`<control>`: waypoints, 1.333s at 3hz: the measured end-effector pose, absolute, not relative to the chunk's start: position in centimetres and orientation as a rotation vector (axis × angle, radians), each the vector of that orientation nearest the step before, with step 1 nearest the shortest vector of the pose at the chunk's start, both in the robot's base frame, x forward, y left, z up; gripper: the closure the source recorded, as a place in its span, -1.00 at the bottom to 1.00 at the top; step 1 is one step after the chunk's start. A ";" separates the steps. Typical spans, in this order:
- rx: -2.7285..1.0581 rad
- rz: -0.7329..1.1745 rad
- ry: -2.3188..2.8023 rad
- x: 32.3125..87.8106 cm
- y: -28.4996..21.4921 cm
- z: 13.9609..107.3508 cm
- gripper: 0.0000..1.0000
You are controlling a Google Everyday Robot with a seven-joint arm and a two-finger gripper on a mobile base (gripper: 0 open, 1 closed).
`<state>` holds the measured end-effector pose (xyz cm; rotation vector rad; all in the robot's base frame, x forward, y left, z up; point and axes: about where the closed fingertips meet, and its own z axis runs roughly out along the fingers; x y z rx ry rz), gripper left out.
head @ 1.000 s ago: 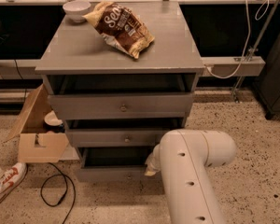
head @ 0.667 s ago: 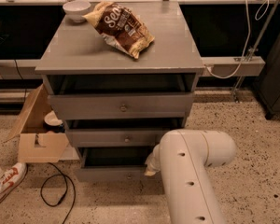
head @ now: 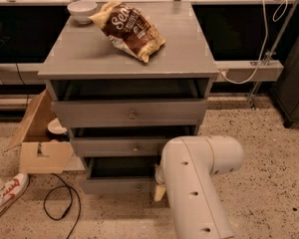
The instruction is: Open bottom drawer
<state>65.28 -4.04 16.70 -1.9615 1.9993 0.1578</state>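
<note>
White arm (head: 199, 193) comes up from the lower edge and elbows right. Gripper (head: 159, 184) is mostly hidden at the right end of the bottom drawer (head: 114, 185), lowest in the cabinet (head: 89, 59); grip state can't tell. Three drawers, one chip bag (head: 129, 30), one bowl (head: 82, 10).

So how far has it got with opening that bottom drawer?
Partly there, it seems. The bottom drawer stands out from the cabinet, a dark gap showing behind its front. The claw is low at the drawer's right end, mostly hidden behind the white arm. Left: pulling it further out.
</note>
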 end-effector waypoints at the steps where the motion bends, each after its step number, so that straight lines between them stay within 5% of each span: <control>1: -2.009 0.161 2.037 64.1 -4.1 16.1 -1.00; 2: -2.042 0.192 2.108 62.5 -4.7 15.0 -0.75; 4: -2.100 0.313 2.140 58.2 -4.8 15.1 0.18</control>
